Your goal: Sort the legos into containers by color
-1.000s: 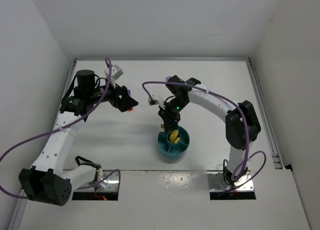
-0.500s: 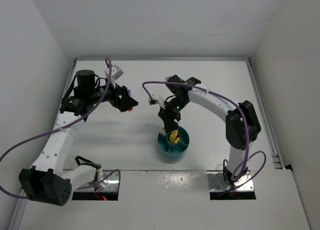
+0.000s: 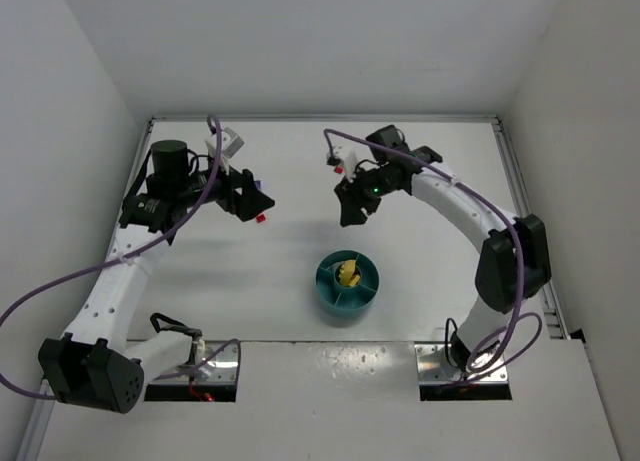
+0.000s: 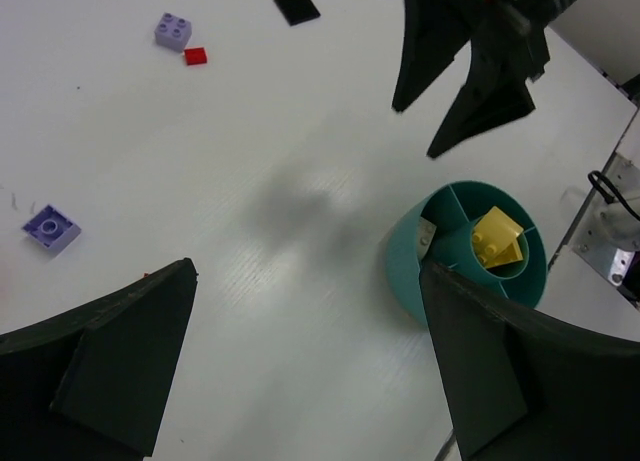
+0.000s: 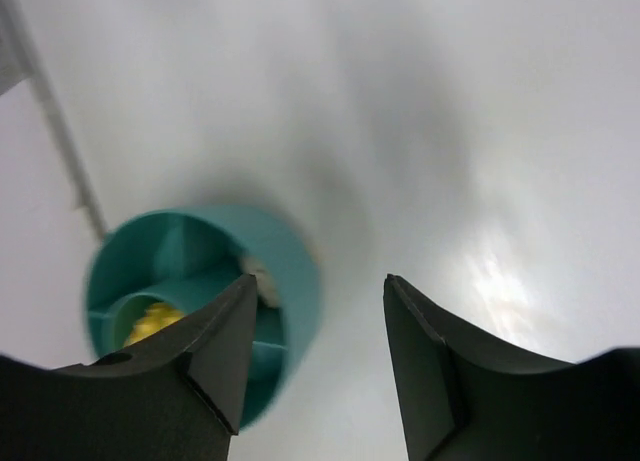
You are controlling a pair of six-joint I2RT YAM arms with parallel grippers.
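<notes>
The round teal dish (image 3: 328,297) stands near the table's front middle, with a yellow lego (image 3: 348,273) in its centre well. The left wrist view shows the dish (image 4: 405,273), the yellow lego (image 4: 497,238) and a pale tan lego (image 4: 427,233) in a wedge section. On the table lie two lilac legos (image 4: 173,30) (image 4: 51,228), two red legos (image 4: 195,56) and a black lego (image 4: 297,6). My right gripper (image 3: 352,213) hangs open and empty behind the dish (image 5: 305,293). My left gripper (image 3: 258,206) is wide open at the left, holding nothing.
A small red lego (image 3: 260,219) lies on the table by my left gripper. White walls close the table at the back and on both sides. A metal rail (image 3: 525,221) runs along the right edge. Purple cables loop off both arms.
My right gripper opened wider and drew back from above the dish toward the far side of the table. The left arm has not moved.
</notes>
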